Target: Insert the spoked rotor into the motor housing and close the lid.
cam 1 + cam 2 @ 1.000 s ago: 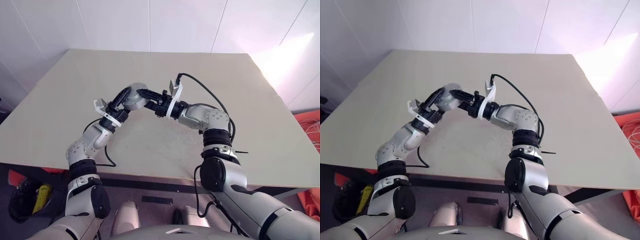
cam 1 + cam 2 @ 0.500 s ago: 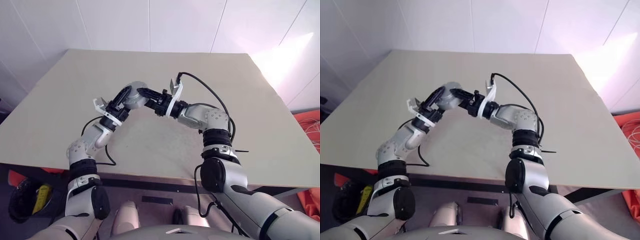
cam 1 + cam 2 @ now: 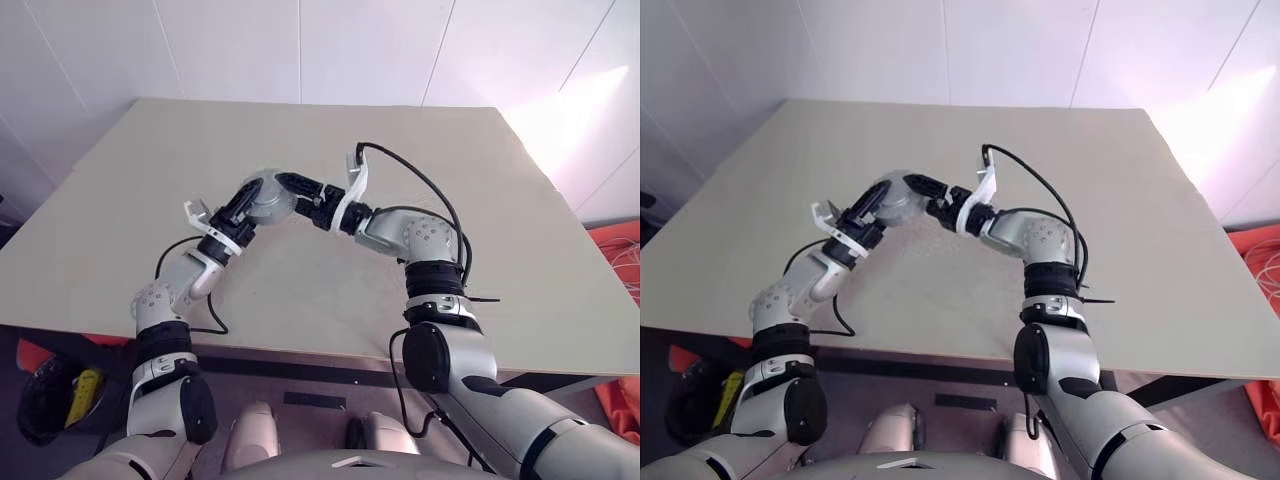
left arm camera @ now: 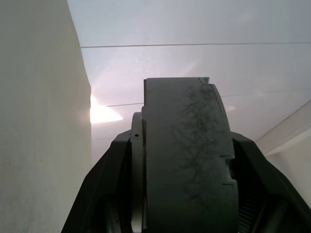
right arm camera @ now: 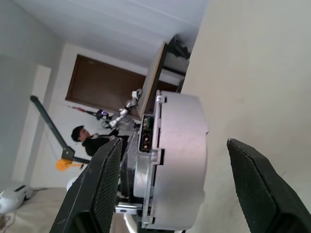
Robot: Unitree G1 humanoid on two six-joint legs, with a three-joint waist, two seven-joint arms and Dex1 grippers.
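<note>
Round grey puck-shaped motor housing (image 3: 268, 196) held above the beige table (image 3: 330, 140).
Left gripper (image 4: 184, 194) clamps it edgewise; right gripper (image 5: 170, 145) straddles it, fingers apart, not touching.

- One motor housing (image 3: 268, 196), closed under its lid, held up near the middle.
- Two grippers: left gripper (image 3: 252, 197) at its 8 o'clock, right gripper (image 3: 290, 190) at its 3 o'clock.
- One surface (image 3: 180, 160).
- One person (image 5: 90, 141) in the background.

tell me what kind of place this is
Probably a robotics lab or test room: a plain beige table against white panelled walls, and the right wrist view shows a person seated beside a small robot arm.
</note>
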